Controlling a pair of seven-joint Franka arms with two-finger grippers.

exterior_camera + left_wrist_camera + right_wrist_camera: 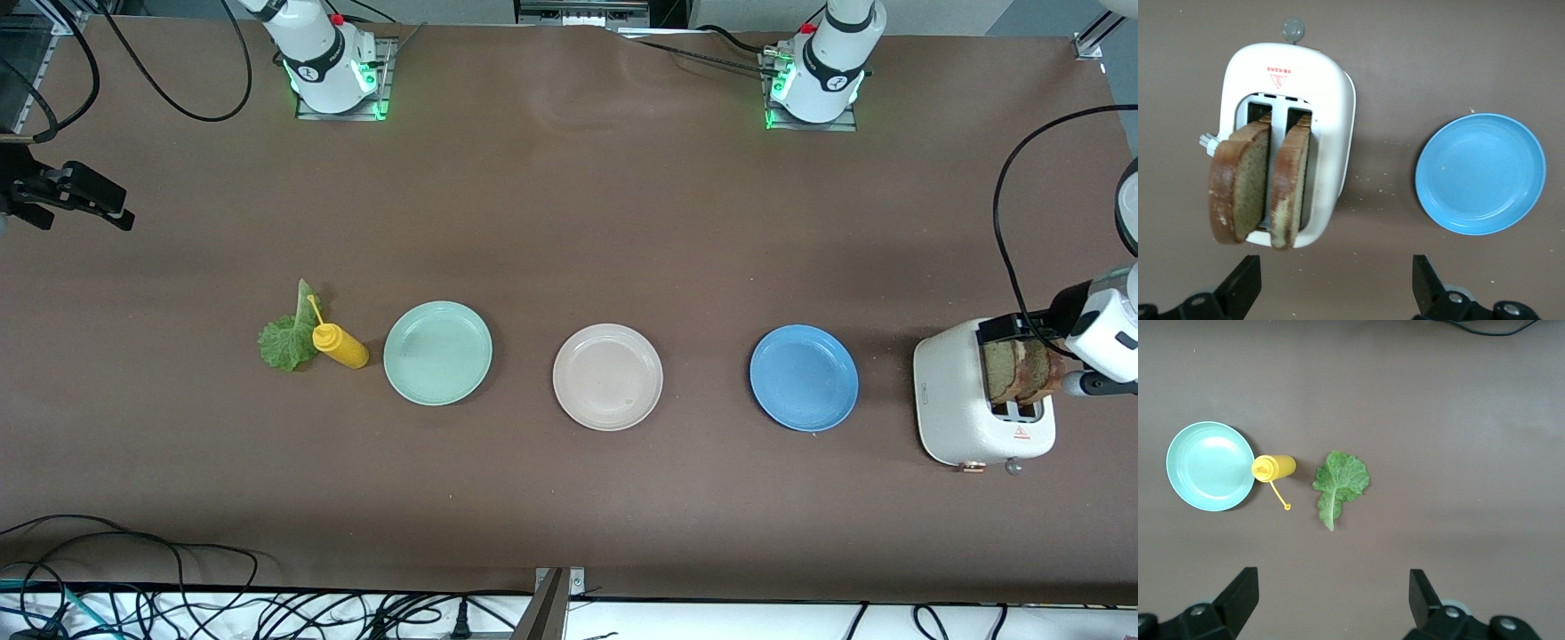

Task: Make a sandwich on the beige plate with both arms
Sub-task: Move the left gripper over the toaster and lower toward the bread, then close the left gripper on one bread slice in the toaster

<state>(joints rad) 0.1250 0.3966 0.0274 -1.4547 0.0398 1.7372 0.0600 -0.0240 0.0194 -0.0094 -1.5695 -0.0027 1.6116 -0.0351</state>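
Hovering open, left gripper (pixel 1331 287) above toaster's bread slices (pixel 1261 183).

Brown table (pixel 569 222); in a row from right arm's end: lettuce leaf (pixel 286 340), yellow squeeze bottle (pixel 340 346) touching it, mint-green plate (pixel 437 353), beige plate (pixel 608 376), blue plate (pixel 804 377), white toaster (pixel 973 418).

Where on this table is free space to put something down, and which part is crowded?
Bare table lies between the robots' bases and the plates, and nearer the front camera than them. Gaps separate the mint-green plate, beige plate, blue plate and toaster. It is crowded where the lettuce leaf and yellow bottle sit beside the mint-green plate.
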